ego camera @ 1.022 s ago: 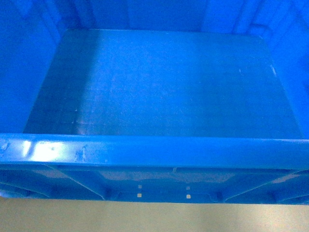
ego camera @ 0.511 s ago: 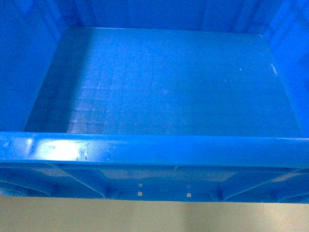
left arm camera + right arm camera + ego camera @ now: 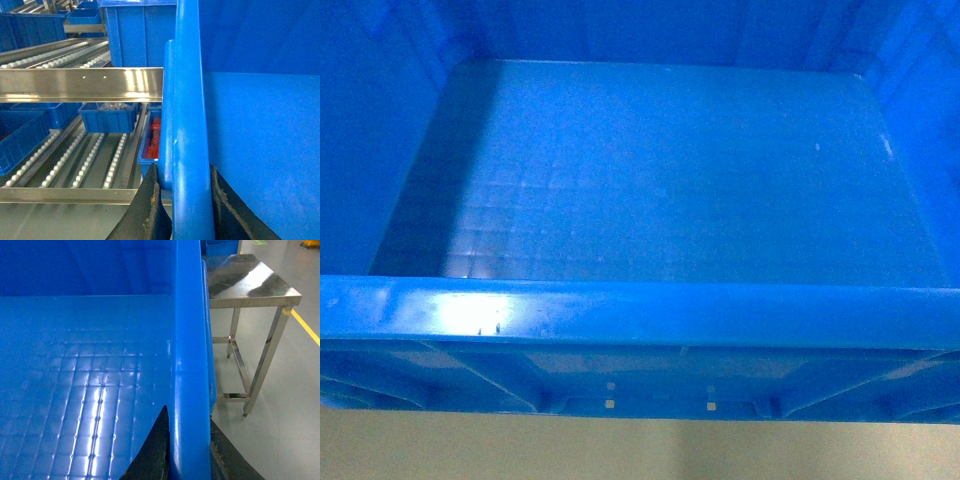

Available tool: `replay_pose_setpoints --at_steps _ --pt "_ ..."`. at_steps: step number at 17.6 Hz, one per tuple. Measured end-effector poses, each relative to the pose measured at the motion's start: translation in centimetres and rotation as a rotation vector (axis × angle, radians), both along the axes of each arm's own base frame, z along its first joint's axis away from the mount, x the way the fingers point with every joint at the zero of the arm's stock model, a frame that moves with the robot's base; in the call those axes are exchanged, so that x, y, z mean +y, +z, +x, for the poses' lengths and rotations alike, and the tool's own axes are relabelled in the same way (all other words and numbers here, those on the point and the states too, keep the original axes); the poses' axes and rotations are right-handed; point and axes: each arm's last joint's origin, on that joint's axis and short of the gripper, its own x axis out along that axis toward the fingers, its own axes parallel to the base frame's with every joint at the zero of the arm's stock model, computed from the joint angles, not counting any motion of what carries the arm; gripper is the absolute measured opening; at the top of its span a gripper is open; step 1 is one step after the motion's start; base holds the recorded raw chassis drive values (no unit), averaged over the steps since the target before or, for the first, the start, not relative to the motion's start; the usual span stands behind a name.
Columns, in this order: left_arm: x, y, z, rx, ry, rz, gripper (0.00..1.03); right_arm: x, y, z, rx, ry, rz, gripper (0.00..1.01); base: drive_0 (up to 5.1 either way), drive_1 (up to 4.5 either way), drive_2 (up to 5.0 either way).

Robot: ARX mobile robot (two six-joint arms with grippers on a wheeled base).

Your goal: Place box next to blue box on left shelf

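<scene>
The box (image 3: pixel 670 170), a large bright-blue crate, fills the head view, with its thick near rim (image 3: pixel 640 315) across the bottom. My left gripper (image 3: pixel 186 200) is shut on the box's left rim (image 3: pixel 187 100), one dark finger on each side. My right gripper (image 3: pixel 190 440) is likewise shut on the right rim (image 3: pixel 190 340). Neither gripper shows in the head view. Left of the held box stands the roller shelf (image 3: pixel 80 82). A large blue box (image 3: pixel 140 32) sits on its upper level, just beyond the steel rail.
On the shelf's lower roller level sit a small blue bin (image 3: pixel 107 116) and a bin of red parts (image 3: pixel 152 142). More blue bins (image 3: pixel 25 132) line the far left. A steel table (image 3: pixel 250 285) stands right of the box, beside a yellow floor line (image 3: pixel 305 325).
The bright reflection on the box's near rim has slid to the right, and the one on its floor to the left. The box itself keeps almost the same place in the head view.
</scene>
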Motion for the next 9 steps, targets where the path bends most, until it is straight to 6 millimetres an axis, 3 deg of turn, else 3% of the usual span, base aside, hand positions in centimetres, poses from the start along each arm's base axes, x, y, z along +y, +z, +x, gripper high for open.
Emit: replay_pose_setpoints --at_steps 9 --pt "0.00 0.00 0.00 0.000 0.000 0.000 0.17 0.00 0.01 0.00 0.000 0.000 0.000 0.09 -4.9 2.42 2.4"
